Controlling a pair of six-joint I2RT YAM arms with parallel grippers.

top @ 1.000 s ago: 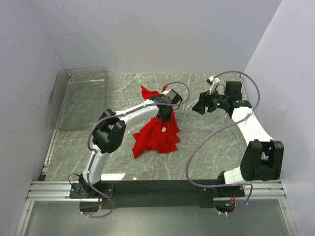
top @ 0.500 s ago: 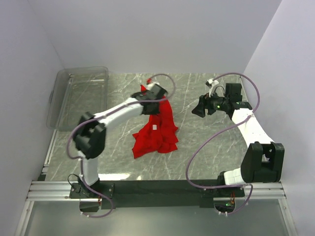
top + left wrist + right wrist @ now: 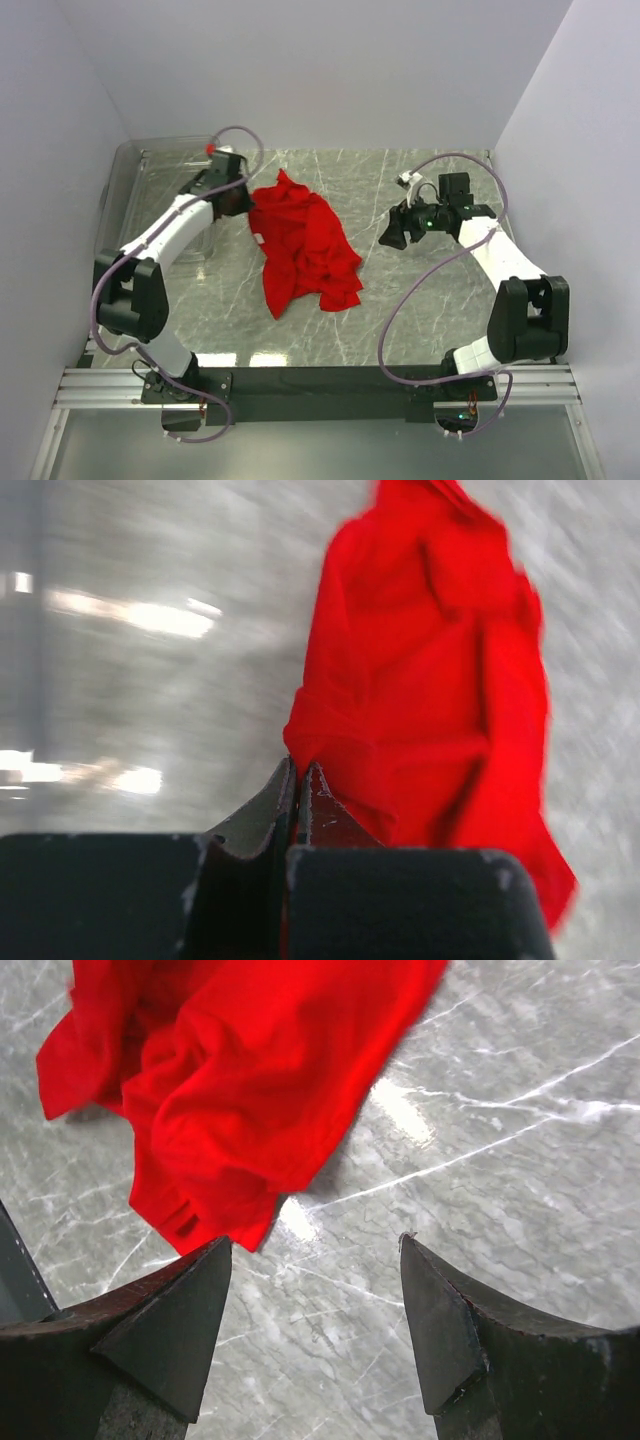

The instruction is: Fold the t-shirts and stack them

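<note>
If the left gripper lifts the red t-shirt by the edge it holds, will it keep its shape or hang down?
Probably floppy: the red t-shirt lies in crumpled folds and droops from the shut left gripper. It seems light, since a pinch on one edge holds part of it up. It may slide easily on the glossy marble table.

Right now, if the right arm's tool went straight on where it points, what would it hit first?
Probably the red t-shirt, whose edge lies just beyond the open right tool; if tilted steeply, the marble table first. Depth unclear.
</note>
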